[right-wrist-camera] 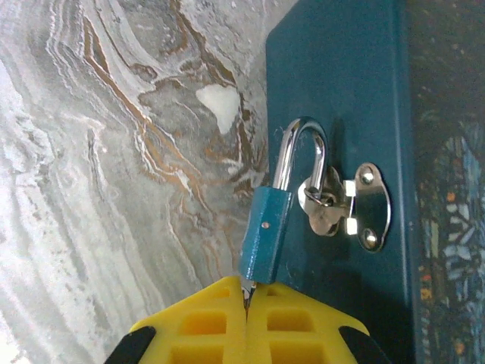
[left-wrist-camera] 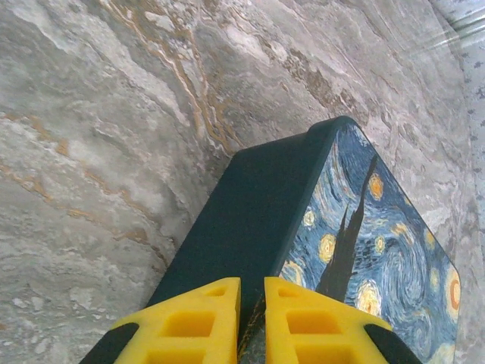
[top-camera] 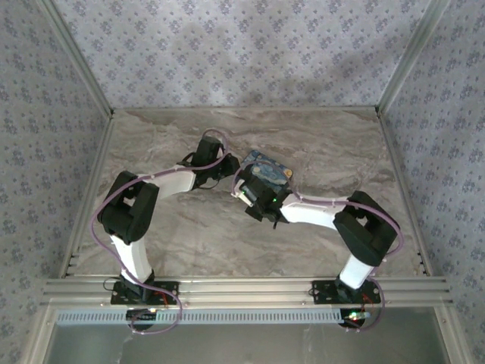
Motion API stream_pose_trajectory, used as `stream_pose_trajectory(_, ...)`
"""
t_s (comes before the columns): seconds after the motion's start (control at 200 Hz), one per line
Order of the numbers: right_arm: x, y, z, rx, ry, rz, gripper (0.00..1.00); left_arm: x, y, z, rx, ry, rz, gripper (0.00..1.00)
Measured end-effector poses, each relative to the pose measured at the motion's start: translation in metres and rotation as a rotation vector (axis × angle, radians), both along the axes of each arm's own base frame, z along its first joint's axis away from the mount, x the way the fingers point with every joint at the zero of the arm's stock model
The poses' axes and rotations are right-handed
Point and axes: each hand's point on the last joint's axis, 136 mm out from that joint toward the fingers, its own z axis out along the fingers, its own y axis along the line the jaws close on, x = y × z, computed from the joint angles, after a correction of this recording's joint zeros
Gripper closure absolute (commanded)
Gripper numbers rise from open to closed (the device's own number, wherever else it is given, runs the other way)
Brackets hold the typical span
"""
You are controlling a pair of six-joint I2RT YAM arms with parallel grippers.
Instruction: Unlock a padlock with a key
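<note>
Marbled grey tabletop [right-wrist-camera: 98,189] as ground. Padlock [right-wrist-camera: 265,231] — blue body, steel shackle — hung through hasp [right-wrist-camera: 364,206] on side of starry-print box [left-wrist-camera: 258,212]; shackle already released. Right gripper [right-wrist-camera: 247,294] pinched fully together on thin key [right-wrist-camera: 246,283] at body's base. Left gripper [left-wrist-camera: 252,294] nearly closed at box edge; hold uncertain. Advised: any further turn of key about its own axis, no side load — box braced.
</note>
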Motion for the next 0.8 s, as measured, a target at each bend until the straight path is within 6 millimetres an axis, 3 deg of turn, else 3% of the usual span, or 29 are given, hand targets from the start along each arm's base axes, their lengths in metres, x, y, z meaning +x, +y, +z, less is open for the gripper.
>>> stream_pose_trajectory(0.445, -0.017, -0.012, -0.005, 0.029, 0.053, -0.062, 1.0, -0.005, -0.007, 0.0, -0.011, 0.008, -0.025, 0.87)
stream_pose_trajectory(0.64, -0.003, 0.005, 0.0, 0.026, 0.008, 0.0, 1.0, -0.005, -0.012, 0.0, -0.019, 0.007, -0.039, 0.87)
stream_pose_trajectory(0.799, 0.003, 0.013, -0.009, 0.0, 0.018, 0.056, 1.0, 0.001, -0.011, 0.001, -0.018, -0.009, -0.017, 0.87)
